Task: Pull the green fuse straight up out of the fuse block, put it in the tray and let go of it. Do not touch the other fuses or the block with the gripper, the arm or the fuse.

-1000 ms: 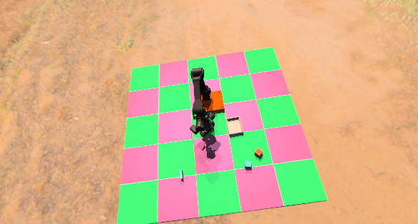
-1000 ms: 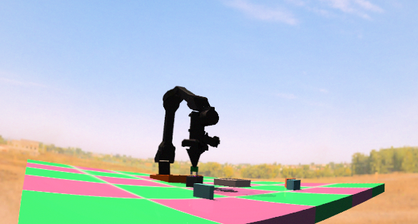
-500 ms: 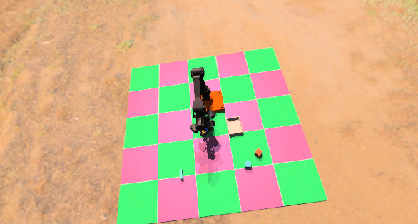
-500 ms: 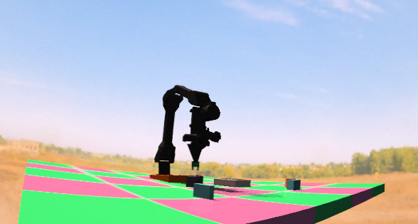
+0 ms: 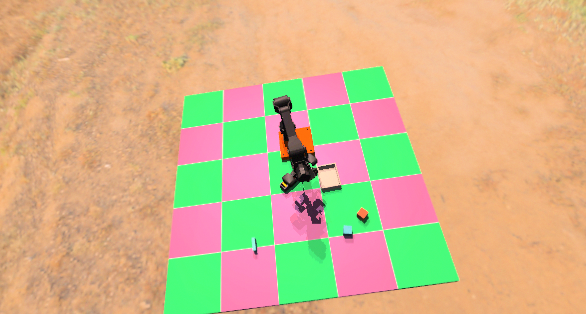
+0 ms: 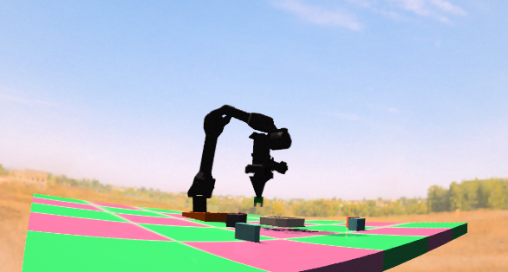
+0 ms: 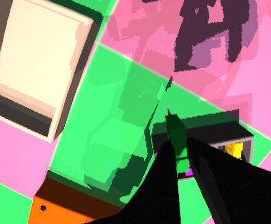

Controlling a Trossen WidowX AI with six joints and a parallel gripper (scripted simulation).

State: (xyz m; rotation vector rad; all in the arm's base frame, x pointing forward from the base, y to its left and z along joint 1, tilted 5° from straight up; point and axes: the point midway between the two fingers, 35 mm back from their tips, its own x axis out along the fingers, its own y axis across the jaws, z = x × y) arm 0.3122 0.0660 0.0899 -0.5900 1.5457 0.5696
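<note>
My gripper (image 6: 258, 197) (image 7: 178, 146) is shut on the green fuse (image 6: 258, 200) (image 7: 176, 129), which hangs below the fingertips. Both are in the air, above the level of the black fuse block (image 6: 236, 220) (image 7: 201, 136), with a clear gap in the exterior view. In the wrist view the fingers and fuse hide much of the block. A yellow fuse (image 7: 234, 150) and part of a purple fuse (image 7: 189, 172) show in it. The shallow tray (image 5: 329, 178) (image 6: 282, 222) (image 7: 36, 55) has a pale floor and looks empty. It is beside the gripper, not under it.
The orange base plate (image 5: 305, 138) (image 6: 203, 216) (image 7: 61, 210) is under the arm. A thin teal block (image 5: 254, 244) (image 6: 247, 232) stands in front. A blue cube (image 5: 347, 230) (image 6: 357, 224) and an orange cube (image 5: 362, 213) (image 6: 348, 222) lie beyond the tray, away from the base.
</note>
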